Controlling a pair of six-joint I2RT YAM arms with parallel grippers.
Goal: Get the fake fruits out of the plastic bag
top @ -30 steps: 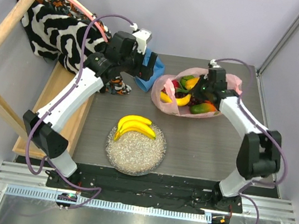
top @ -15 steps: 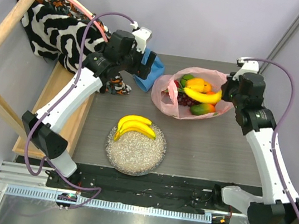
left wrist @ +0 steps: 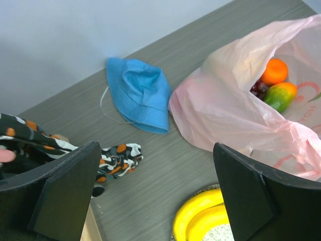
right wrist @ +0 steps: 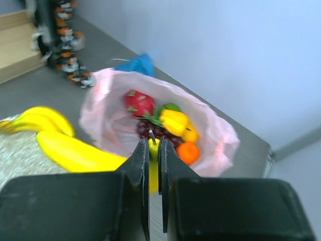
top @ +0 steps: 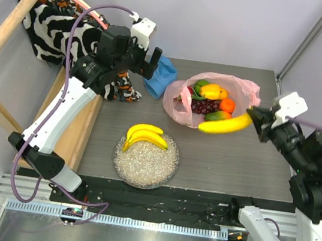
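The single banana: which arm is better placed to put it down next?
Right. The right gripper is shut on the banana, already out of the plastic bag; the left gripper is open, near the blue hat.

1. You're looking at a robot test cell in a lab, not a home.
2. Plain pale wall panels [top: 236, 22] and a metal corner post [top: 309, 36] box in your dark table [top: 221, 166].
3. An aluminium rail [top: 153, 211] runs along the near edge, and purple cable [top: 103, 6] loops loose.
4. The fake fruits [top: 213, 98] are glossy plastic.
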